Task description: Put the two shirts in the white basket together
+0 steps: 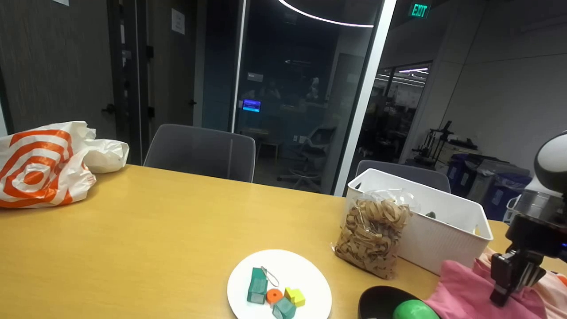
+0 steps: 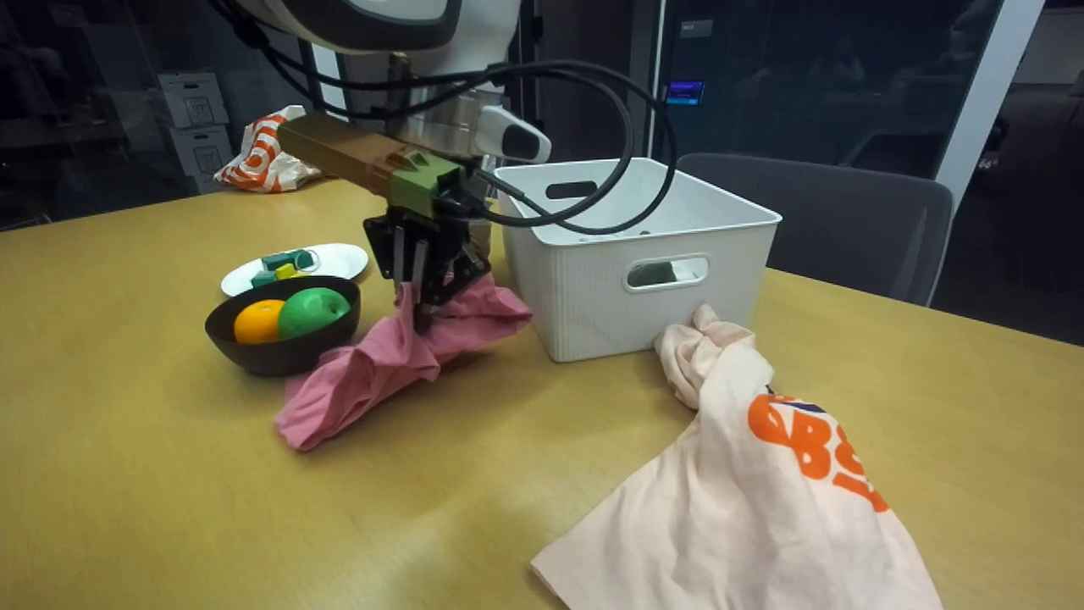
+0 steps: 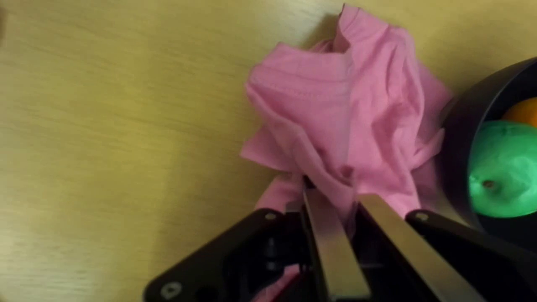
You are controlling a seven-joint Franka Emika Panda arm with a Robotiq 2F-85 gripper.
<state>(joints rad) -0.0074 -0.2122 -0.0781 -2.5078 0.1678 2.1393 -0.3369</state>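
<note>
In an exterior view, the near part of the pale shirt [image 2: 745, 500] is cut off. The white basket [image 1: 443, 248] hides most of a dark thing [image 1: 431, 215] (what exactly, I cannot tell). The pink shirt [image 3: 373, 113] partly hides the gripper [image 3: 339, 193].

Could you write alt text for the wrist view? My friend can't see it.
Robot fingers pinch a fold of a crumpled pink shirt, a yellowish wood-grain table beneath. At right, partly cut off, a black bowl holds a green fruit and an orange one.
</note>
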